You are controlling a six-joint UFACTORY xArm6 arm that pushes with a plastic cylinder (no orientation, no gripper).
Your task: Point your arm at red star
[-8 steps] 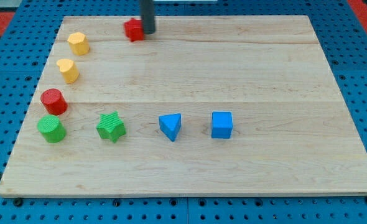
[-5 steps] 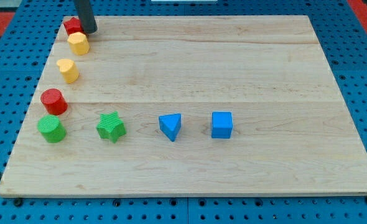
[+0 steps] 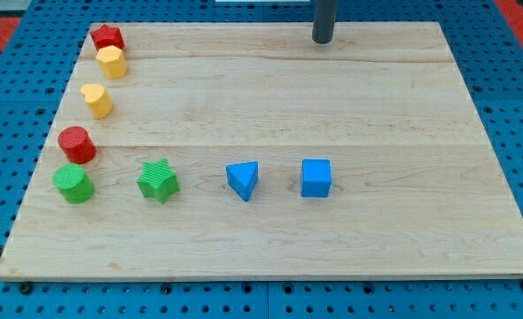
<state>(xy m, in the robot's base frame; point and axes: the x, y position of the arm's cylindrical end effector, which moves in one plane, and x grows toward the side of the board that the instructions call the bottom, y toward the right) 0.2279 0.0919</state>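
Rod: we stand upright, my tip (image 3: 323, 41) near desk (image 3: 377, 230) top edge.
Red star (image 3: 107, 37): top-left corner, touching the yellow block below.
Fingers: none, cannot tell.

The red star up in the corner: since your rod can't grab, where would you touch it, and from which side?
Probably its right-hand face, coming from the view's right. The red star sits at the board's top-left corner, the yellow block touching below; my tip stands far right.
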